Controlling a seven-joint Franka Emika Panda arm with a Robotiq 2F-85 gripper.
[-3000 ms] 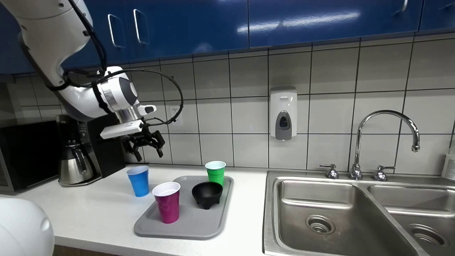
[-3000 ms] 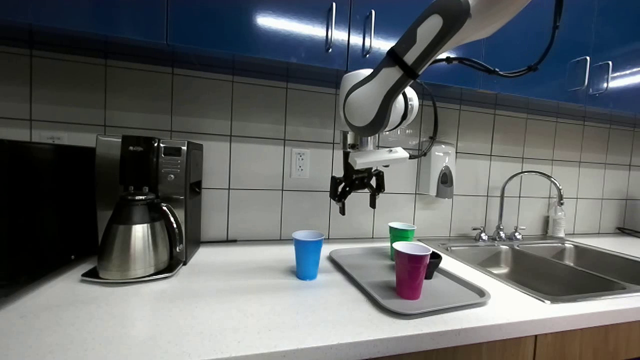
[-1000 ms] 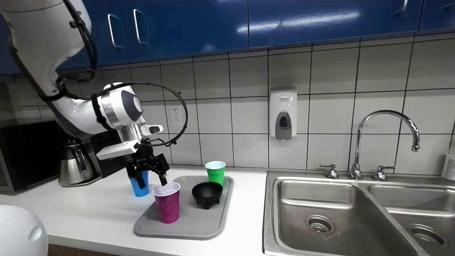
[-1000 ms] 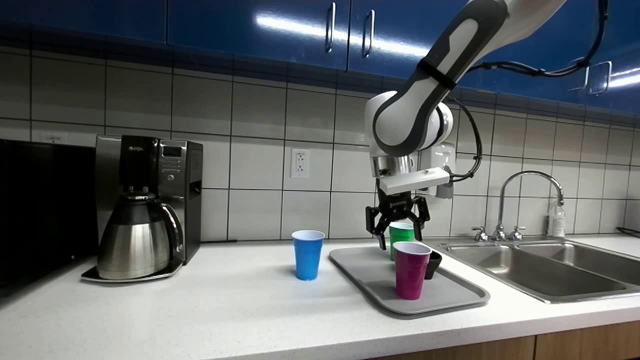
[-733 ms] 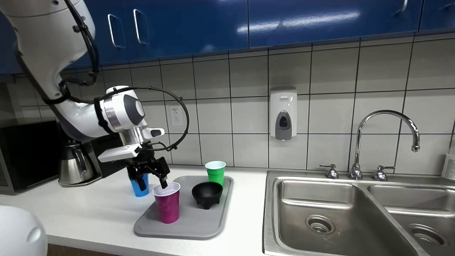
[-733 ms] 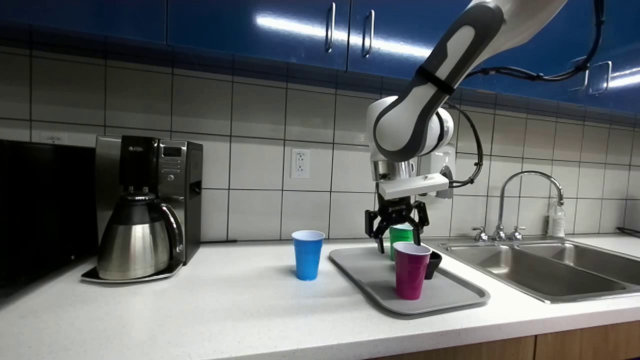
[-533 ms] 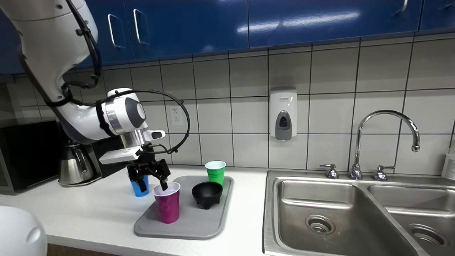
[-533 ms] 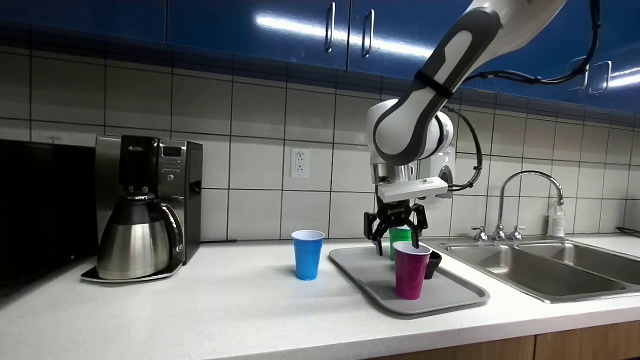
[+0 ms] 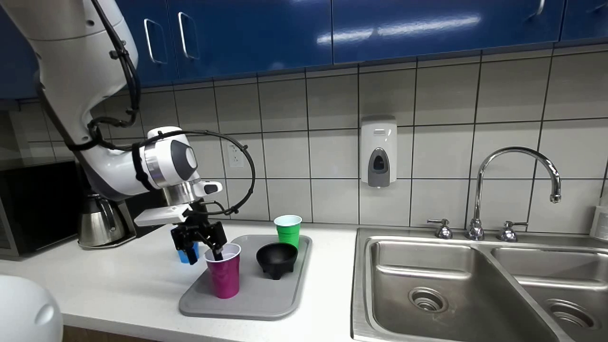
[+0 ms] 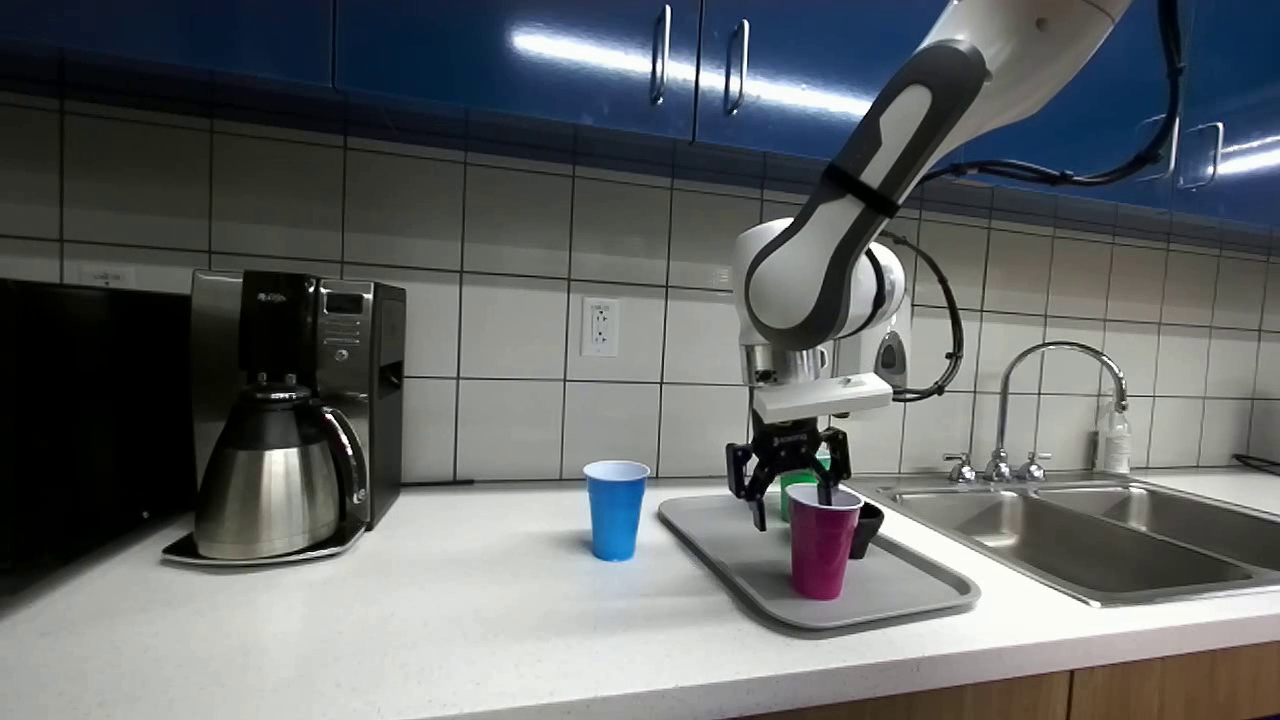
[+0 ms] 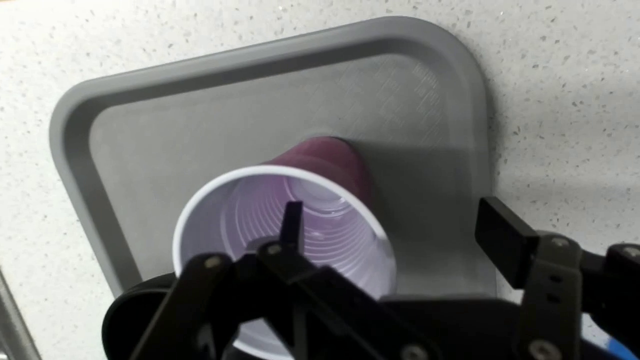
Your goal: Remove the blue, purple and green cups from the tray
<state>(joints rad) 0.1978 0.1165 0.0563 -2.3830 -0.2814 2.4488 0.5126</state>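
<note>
- Claw (image 10: 792, 512) stood wide, holding nothing: one jaw was inside the mouth of the purple cup (image 10: 823, 560), the other hung outside its wall.
- That cup was upright on the tray (image 9: 266, 301), right beneath the claw; the green cup (image 9: 288, 235) was on it beyond the claw; the blue cup (image 10: 616, 520) was on the bench (image 10: 450, 620), to one side of the claw.
- I judged the purple cup light, thin plastic, likely to flex under a hard squeeze, its glossy side slippery; a gentle pinch across the rim seemed safest.
- Whether either jaw touched it, I couldn't tell. In the wrist view the claw hid part of a black bowl (image 11: 129, 320); the blue cup was cut to a sliver.
</note>
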